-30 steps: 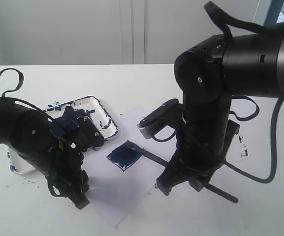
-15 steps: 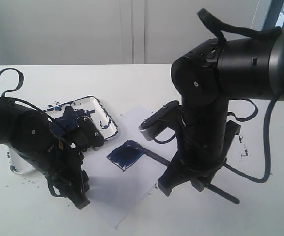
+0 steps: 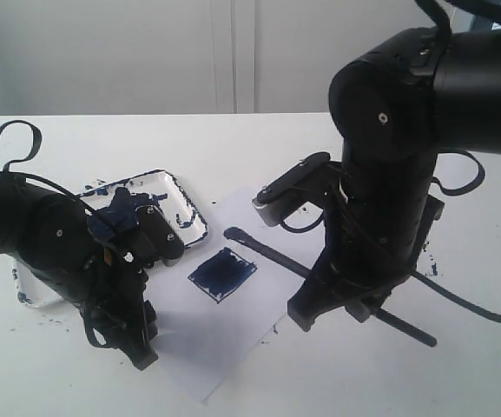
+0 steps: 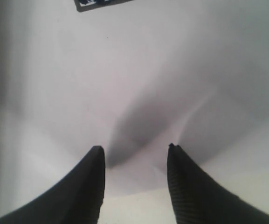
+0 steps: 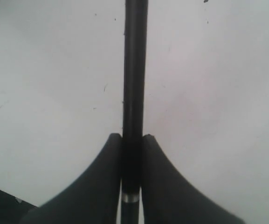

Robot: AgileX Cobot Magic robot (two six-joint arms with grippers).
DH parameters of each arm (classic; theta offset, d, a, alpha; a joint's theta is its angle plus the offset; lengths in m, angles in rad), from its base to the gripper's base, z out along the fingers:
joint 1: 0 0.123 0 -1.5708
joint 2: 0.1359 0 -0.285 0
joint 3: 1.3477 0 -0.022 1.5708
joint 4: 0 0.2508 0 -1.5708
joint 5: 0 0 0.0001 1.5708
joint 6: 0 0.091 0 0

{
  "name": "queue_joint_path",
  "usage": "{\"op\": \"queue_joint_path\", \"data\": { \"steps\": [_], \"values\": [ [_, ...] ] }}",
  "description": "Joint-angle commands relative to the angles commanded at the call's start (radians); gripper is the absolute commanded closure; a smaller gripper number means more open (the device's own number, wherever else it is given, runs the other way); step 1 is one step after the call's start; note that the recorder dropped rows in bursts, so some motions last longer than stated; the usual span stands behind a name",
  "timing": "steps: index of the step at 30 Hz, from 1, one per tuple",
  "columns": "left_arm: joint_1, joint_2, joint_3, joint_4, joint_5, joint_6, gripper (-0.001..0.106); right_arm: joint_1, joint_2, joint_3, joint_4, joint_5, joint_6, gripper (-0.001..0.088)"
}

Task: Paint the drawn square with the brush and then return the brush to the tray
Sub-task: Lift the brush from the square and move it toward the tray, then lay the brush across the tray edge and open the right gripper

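Left arm (image 3: 33, 234) hides half the tray (image 3: 170, 187); left end effector (image 4: 135, 151) released (empty). Right end effector (image 5: 132, 137) clenched on the brush (image 3: 267, 252). Drawn square (image 3: 222, 274) solid dark blue.

Bright, even light washes my exterior view, bleaching the table (image 3: 259, 139) nearly white and leaving the black right arm (image 3: 389, 200) almost without detail. On my left wrist camera a diffuse grey shadow spreads ahead of the left gripper (image 4: 135, 148), its fingers (image 4: 90, 186) blurred; the right wrist feed shows the brush (image 5: 135, 70) soft-edged, hazy.
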Motion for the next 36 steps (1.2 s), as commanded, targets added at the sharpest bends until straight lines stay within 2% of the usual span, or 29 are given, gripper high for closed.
{"op": "queue_joint_path", "data": {
  "steps": [12, 17, 21, 23, 24, 26, 34, 36],
  "values": [
    [0.0, -0.134, -0.035, 0.004, 0.06, -0.019, 0.057, 0.0, 0.002, -0.136, 0.005, -0.032, -0.007, 0.0868],
    [0.0, -0.194, -0.053, 0.008, 0.123, -0.045, 0.057, 0.0, 0.049, -0.189, 0.019, -0.05, -0.031, 0.0868],
    [0.0, -0.237, -0.076, 0.077, 0.198, -0.09, 0.057, 0.0, 0.116, -0.235, 0.062, -0.082, -0.053, 0.0868],
    [0.0, -0.256, -0.079, 0.157, 0.234, -0.15, 0.057, 0.0, 0.15, -0.254, 0.116, -0.103, -0.077, 0.0868],
    [0.0, -0.278, -0.079, 0.232, 0.268, -0.215, 0.057, 0.0, 0.181, -0.268, 0.189, -0.127, -0.112, 0.0868],
    [0.0, -0.308, -0.079, 0.269, 0.306, -0.254, 0.057, 0.0, 0.225, -0.276, 0.252, -0.169, -0.149, 0.0868],
    [0.0, -0.355, -0.079, 0.274, 0.406, -0.254, 0.057, 0.0, 0.363, -0.277, 0.291, -0.244, -0.213, 0.0868],
    [0.0, -0.355, -0.079, 0.276, 0.438, -0.254, 0.057, 0.0, 0.372, -0.277, 0.291, -0.308, -0.215, 0.0868]
  ]
}}
